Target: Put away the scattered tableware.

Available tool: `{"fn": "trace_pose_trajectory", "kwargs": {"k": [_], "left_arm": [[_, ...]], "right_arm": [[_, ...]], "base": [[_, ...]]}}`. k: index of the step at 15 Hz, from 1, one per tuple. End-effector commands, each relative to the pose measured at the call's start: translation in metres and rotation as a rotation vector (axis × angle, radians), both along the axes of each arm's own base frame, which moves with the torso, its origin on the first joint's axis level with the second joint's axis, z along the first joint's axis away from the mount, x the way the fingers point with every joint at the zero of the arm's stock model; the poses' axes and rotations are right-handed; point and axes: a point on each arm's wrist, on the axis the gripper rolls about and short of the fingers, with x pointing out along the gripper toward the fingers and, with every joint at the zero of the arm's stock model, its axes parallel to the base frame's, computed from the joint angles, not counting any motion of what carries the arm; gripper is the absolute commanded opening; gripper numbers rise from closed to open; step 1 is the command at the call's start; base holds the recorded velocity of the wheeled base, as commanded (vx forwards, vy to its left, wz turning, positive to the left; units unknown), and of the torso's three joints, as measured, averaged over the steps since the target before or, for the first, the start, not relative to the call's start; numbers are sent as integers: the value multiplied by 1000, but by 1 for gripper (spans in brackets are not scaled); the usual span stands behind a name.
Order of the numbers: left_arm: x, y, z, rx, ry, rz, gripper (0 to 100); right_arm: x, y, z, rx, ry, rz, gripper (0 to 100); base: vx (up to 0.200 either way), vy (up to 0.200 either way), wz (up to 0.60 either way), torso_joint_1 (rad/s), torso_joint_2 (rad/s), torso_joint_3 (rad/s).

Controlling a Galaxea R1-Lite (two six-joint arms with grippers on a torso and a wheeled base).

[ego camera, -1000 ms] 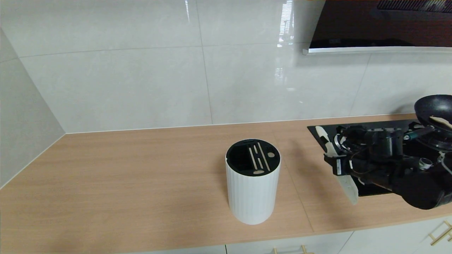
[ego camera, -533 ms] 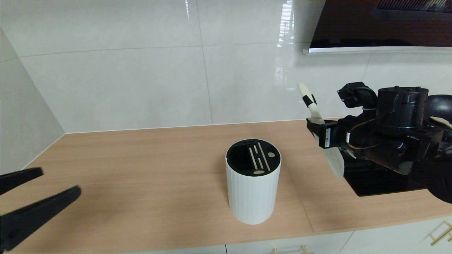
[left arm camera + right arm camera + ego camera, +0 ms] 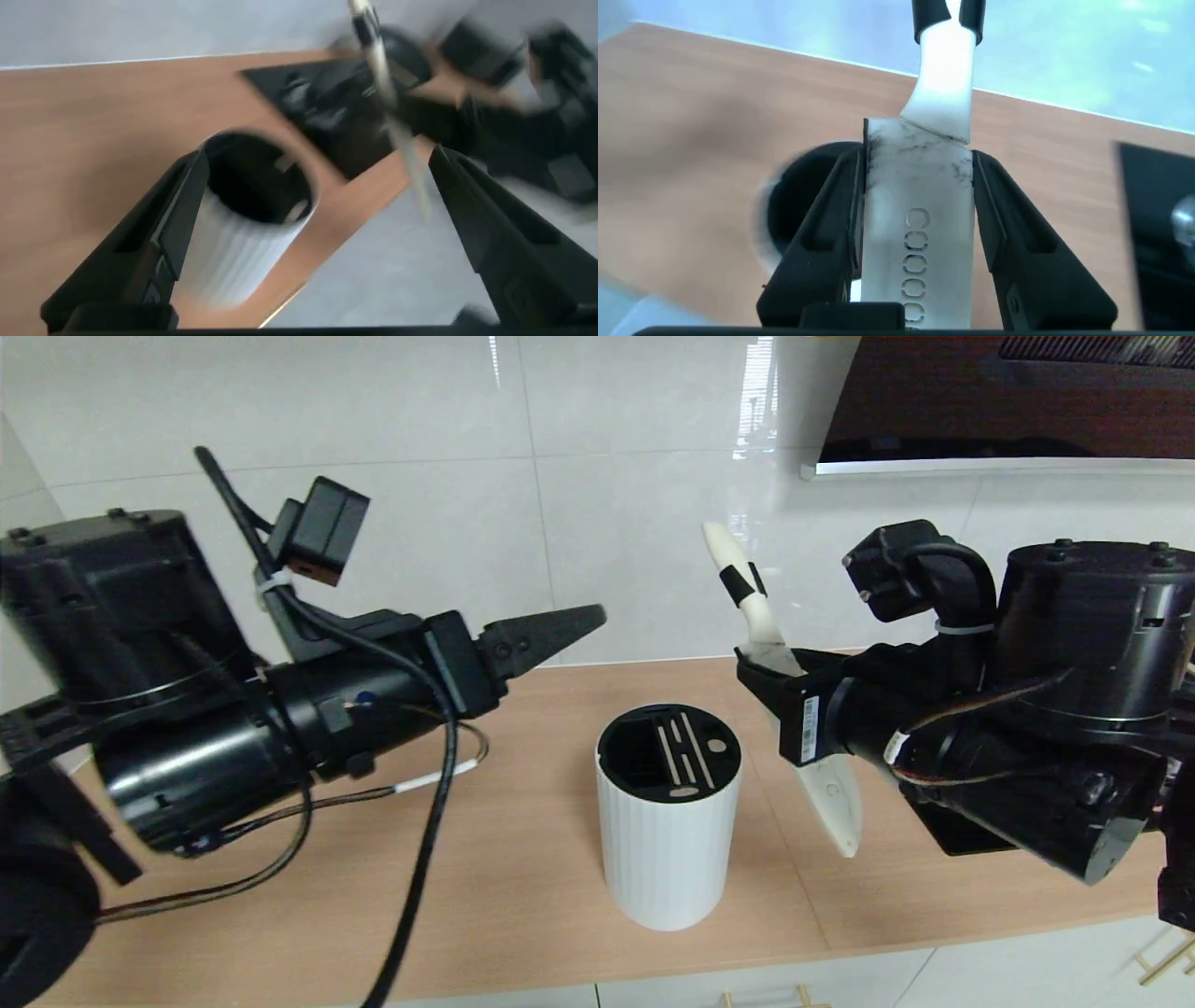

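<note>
A white ribbed knife holder [image 3: 667, 831] with a black slotted top stands on the wooden counter [image 3: 523, 868]. To its right, above the counter, my right gripper [image 3: 792, 709] is shut on a white knife [image 3: 829, 798]. The cream handle points up and the blade slants down, its tip beside the holder's lower half. In the right wrist view the blade [image 3: 920, 252] sits clamped between both fingers [image 3: 842, 233], with the holder's dark top [image 3: 799, 201] below. My left gripper [image 3: 551, 630] hangs open, up and to the left of the holder. Its wrist view shows the holder [image 3: 238, 247] between the spread fingers [image 3: 173, 229].
A black cooktop [image 3: 957, 835] lies on the counter at the right, mostly behind my right arm. A dark range hood [image 3: 980, 411] hangs above it on the tiled wall. Cabinet fronts with gold handles [image 3: 1162, 957] run below the counter edge.
My right gripper has lifted the knife off the cooktop area and carried it left, close to the holder. My left arm has come in from the left and risen toward the holder.
</note>
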Motion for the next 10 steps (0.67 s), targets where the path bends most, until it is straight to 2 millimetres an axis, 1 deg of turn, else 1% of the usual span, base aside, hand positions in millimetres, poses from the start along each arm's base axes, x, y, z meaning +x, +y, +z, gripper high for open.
{"fn": "trace_pose_trajectory", "kwargs": {"k": [1,2,3,4,5,7,10], "left_arm": [[28,-33,-25,2,53,-41,100],[27,-35,-25,-1,54,-48,100],[26,-36,-25,-2,55,-49,100],[25,-42,-31,-9,89,-73,100],[24,-46,-32,-11,96,-88,100],[22,-48,-29,-17,91,-108,100],[20,-47,-25,-40,82,-125,100]], "right_arm": [[-13,12,0,29,14,57,0],[-17,17,-2,29,23,75,0],[-18,17,-2,28,24,76,0],[-23,23,-10,8,41,102,0],[-27,29,-12,2,48,124,0],[-30,36,-24,-30,68,133,0],[-34,39,-24,-29,67,139,0]], "base": [[0,0,0,0,0,0],[0,0,0,0,0,0],[0,0,0,0,0,0],[0,0,0,0,0,0],[0,0,0,0,0,0],[0,0,0,0,0,0],[0,0,0,0,0,0]]}}
